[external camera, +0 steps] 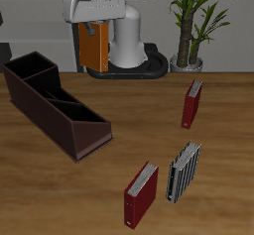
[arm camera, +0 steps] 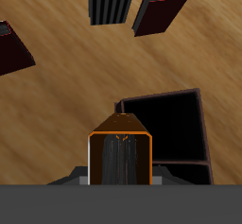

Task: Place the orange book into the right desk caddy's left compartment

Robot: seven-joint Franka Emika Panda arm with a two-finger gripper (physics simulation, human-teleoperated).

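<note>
My gripper (external camera: 92, 29) is shut on the orange book (external camera: 93, 47) and holds it upright, high above the table near the robot's base. In the wrist view the orange book (arm camera: 121, 154) hangs straight below the hand, its dark page edges facing the camera. The right desk caddy (external camera: 52, 102), a long dark maroon-brown box with dividers, stands on the table below and nearer the front than the book. In the wrist view one open compartment of the caddy (arm camera: 168, 124) lies just beside the book.
A dark red book (external camera: 192, 103) stands farther back. Another dark red book (external camera: 141, 194) and a grey striped book (external camera: 183, 172) stand near the table's front edge. A potted plant (external camera: 190, 26) stands at the back.
</note>
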